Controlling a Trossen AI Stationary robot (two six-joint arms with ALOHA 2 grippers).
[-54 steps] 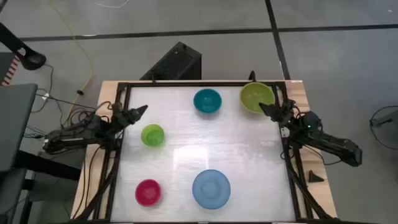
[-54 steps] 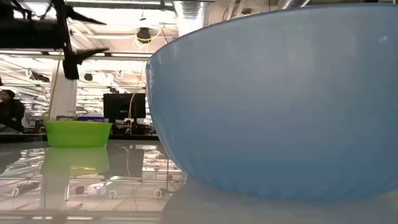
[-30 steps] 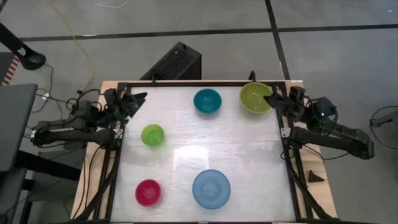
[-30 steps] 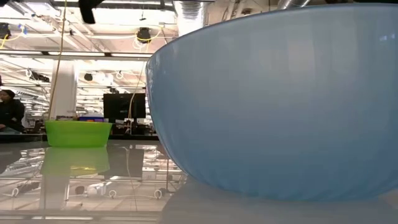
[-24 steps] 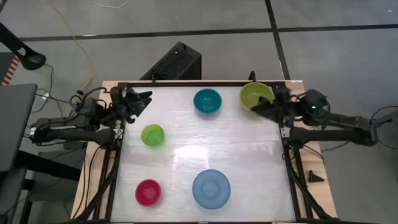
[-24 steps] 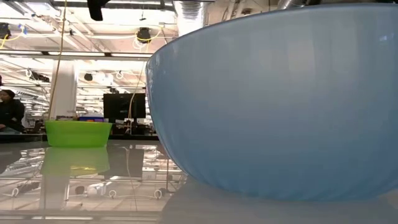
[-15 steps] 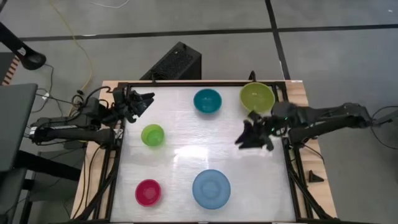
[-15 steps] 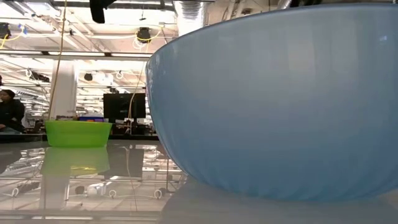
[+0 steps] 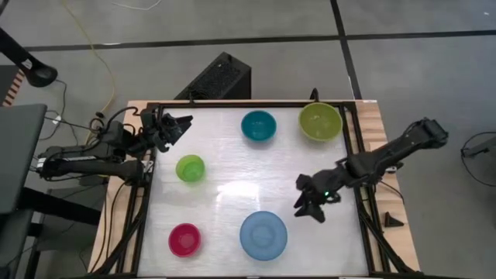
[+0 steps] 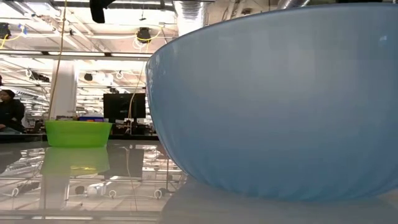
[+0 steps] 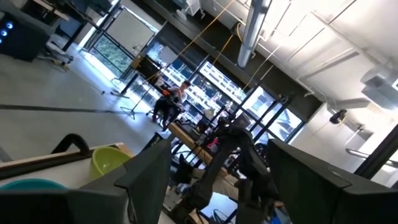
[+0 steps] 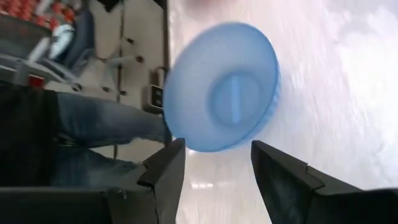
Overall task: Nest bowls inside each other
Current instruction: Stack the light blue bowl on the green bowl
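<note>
Five bowls rest on their bases on the white table, all apart. The teal bowl (image 9: 258, 125) and the olive-green bowl (image 9: 320, 122) stand at the far edge, the lime bowl (image 9: 190, 168) at the left. The magenta bowl (image 9: 184, 239) and the light blue bowl (image 9: 263, 235) stand near the front. My right gripper (image 9: 304, 206) hangs open above the table, just right of and beyond the light blue bowl (image 12: 224, 87), tipped down toward it. My left gripper (image 9: 183, 124) is open at the far left corner, holding nothing.
A dark frame (image 9: 356, 186) runs round the table top. The low view is largely filled by the light blue bowl (image 10: 273, 99), with the lime bowl (image 10: 78, 133) behind it. A person's legs (image 12: 93, 124) show beyond the table's near edge.
My right gripper has swung from beside the olive-green bowl at the far right toward the table's near edge, out over the table and down, tipping its fingers downward toward the light blue bowl. No bowl has moved.
</note>
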